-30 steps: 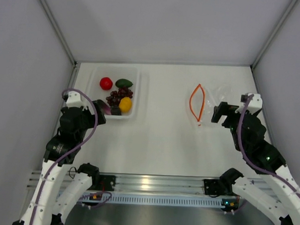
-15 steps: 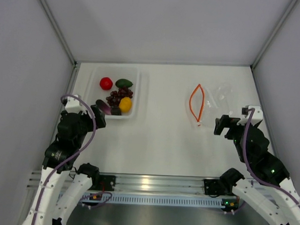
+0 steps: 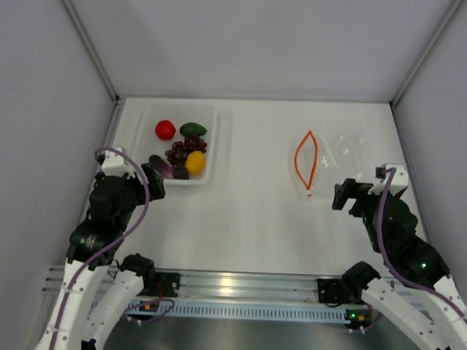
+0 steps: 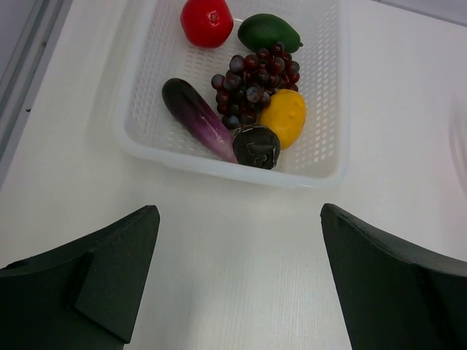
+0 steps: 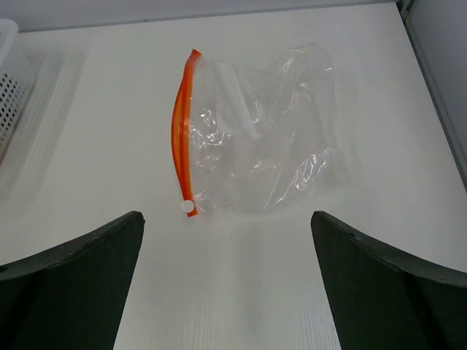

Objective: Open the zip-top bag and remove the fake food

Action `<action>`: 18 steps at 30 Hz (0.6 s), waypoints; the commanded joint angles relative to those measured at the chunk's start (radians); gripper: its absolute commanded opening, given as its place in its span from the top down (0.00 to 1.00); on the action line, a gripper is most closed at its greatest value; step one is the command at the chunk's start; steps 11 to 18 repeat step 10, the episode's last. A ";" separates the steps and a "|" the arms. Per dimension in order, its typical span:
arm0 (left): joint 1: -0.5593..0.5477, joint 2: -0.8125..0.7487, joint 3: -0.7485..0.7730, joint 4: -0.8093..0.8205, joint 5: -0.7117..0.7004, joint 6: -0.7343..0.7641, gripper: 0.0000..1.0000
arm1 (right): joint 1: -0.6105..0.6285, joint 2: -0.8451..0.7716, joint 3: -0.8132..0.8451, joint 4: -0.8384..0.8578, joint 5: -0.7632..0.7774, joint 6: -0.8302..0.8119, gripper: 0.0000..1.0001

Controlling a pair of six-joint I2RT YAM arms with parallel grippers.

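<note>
The small clear, crinkly zip-top bag [image 5: 255, 146] lies flat on the white counter [image 3: 247, 207] just ahead of the right claw [image 5: 228, 284], the nearer of the two. Its orange zipper strip [image 5: 177, 131] runs lengthwise away from that claw along the bag's left edge. The right claw is spread wide and holds nothing. The plastic fake food [image 4: 255, 80] sits in the white perforated tray [image 4: 233, 169] ahead of the left claw [image 4: 233, 284], which is likewise released and empty.

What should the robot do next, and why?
Probably just ease both arms back to rest. The zip-top bag lies open and looks empty, the fake food sits in the white basket, and the left pincer and right pincer are open, holding nothing.
</note>
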 commanded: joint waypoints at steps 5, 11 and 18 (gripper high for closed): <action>0.002 -0.002 -0.011 0.059 0.003 0.003 0.02 | 0.011 0.036 0.007 0.032 -0.015 0.023 0.00; 0.002 0.002 -0.011 0.059 0.003 0.003 0.02 | 0.011 0.045 0.013 0.031 -0.017 0.026 0.00; 0.002 0.002 -0.011 0.059 0.003 0.003 0.02 | 0.011 0.045 0.013 0.031 -0.017 0.026 0.00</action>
